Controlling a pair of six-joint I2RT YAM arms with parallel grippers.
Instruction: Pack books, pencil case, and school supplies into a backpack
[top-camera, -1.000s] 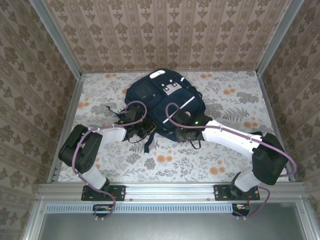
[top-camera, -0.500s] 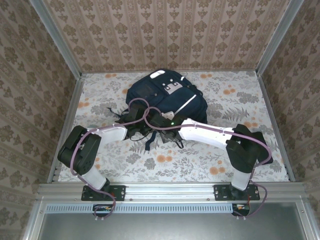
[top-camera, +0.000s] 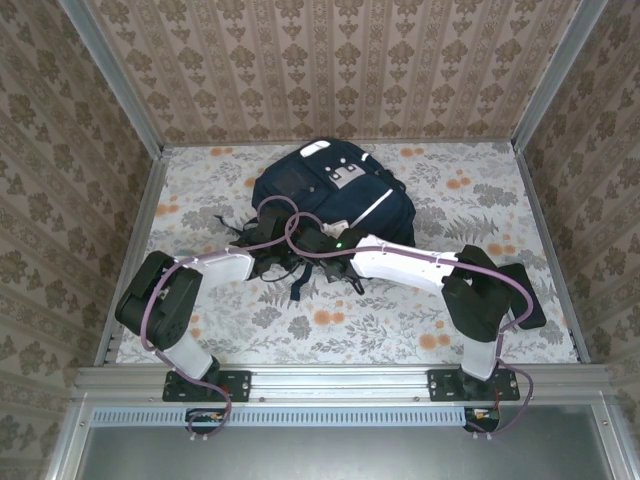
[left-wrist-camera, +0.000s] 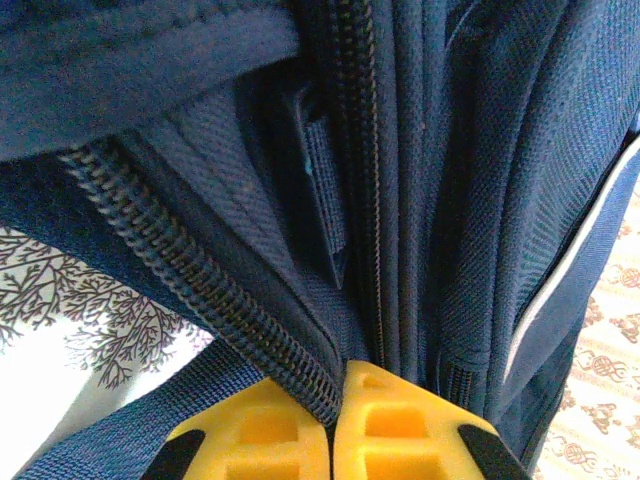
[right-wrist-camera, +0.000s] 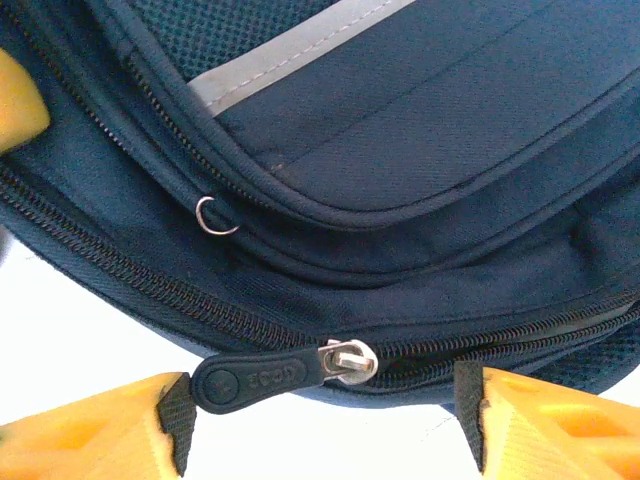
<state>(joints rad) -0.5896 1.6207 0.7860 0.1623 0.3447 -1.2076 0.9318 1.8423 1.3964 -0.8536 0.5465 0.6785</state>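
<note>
The navy backpack (top-camera: 335, 190) with its white stripe lies flat at mid-table. My left gripper (top-camera: 283, 262) is at its near-left edge, and its yellow fingers (left-wrist-camera: 400, 430) are shut on the backpack's zipper edge (left-wrist-camera: 325, 395). My right gripper (top-camera: 312, 240) reaches in from the right, just beside the left one. It stands open (right-wrist-camera: 320, 425), its jaws either side of the black zipper pull (right-wrist-camera: 250, 380) and silver slider (right-wrist-camera: 350, 360), touching neither. To the slider's right the zipper gapes slightly. Apart from a flat black item at the table's far right, the books, pencil case and school supplies are out of view.
Patterned walls (top-camera: 90, 150) close in the table on the left, back and right. Dark straps (top-camera: 297, 285) trail from the backpack toward the near edge. The floral table cover (top-camera: 480, 200) stretches on both sides of the backpack. A small metal ring (right-wrist-camera: 215, 215) hangs on a second zipper.
My right arm has swung left along the backpack's near edge to just beside the left gripper, and its jaws have opened wider. The left gripper has stayed shut in place.
</note>
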